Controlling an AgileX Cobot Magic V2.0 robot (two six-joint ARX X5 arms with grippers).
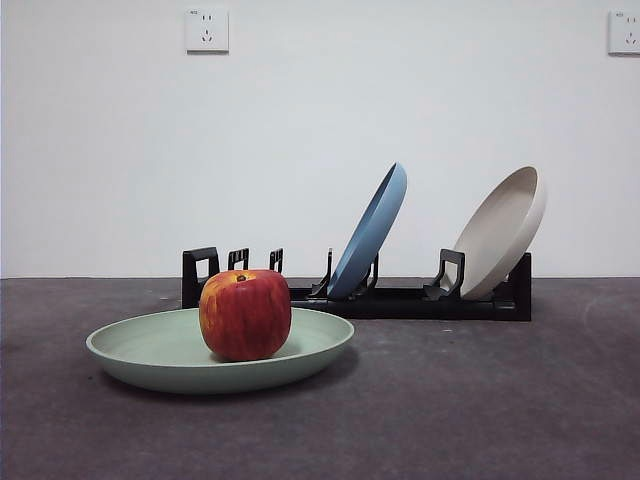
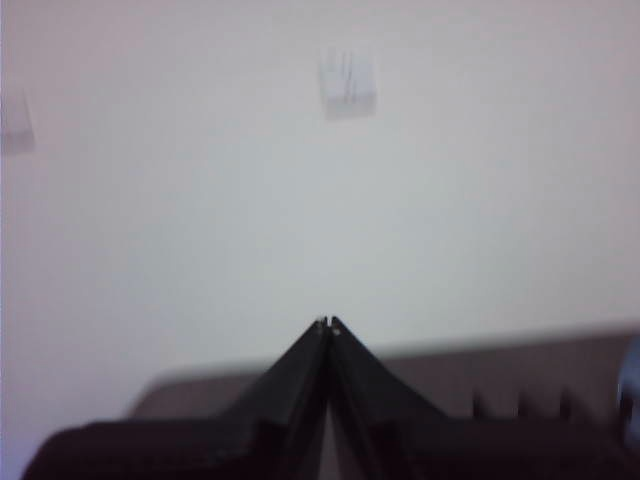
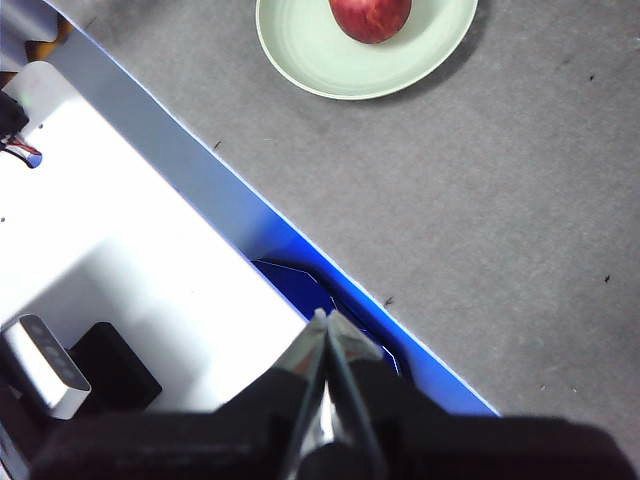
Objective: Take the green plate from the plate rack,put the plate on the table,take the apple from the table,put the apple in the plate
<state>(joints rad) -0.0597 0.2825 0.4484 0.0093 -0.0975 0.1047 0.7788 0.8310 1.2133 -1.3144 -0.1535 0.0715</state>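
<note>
Sitting right in the middle of the green plate is the apple, stem dimple up, red with yellow-orange streaks down one side. The plate itself is laid flat on the table, in front of the plate rack and toward its empty end, clear of it as far as can be made out. From the right wrist view the same pair is seen from above: pale green plate with the apple on it, partly cropped at the picture's edge.

Two more plates are kept in the rack behind. A blue plate is leaned in a slot near the middle, and a cream-white plate is tilted the same way at the far end. The pegs at the other end, nearest the apple, are left bare. A couple of wall sockets can be spotted on the white wall behind.

Neither arm shows up in the front view. The left gripper is held up off the table, pointed at the wall, jaws pinched together at the tips with nothing between them; that picture is pretty blurry, but the closed tips are plain enough. The right gripper is parked over the table's edge, well apart from the plate, jaws also pressed together and nothing gripped.
</note>
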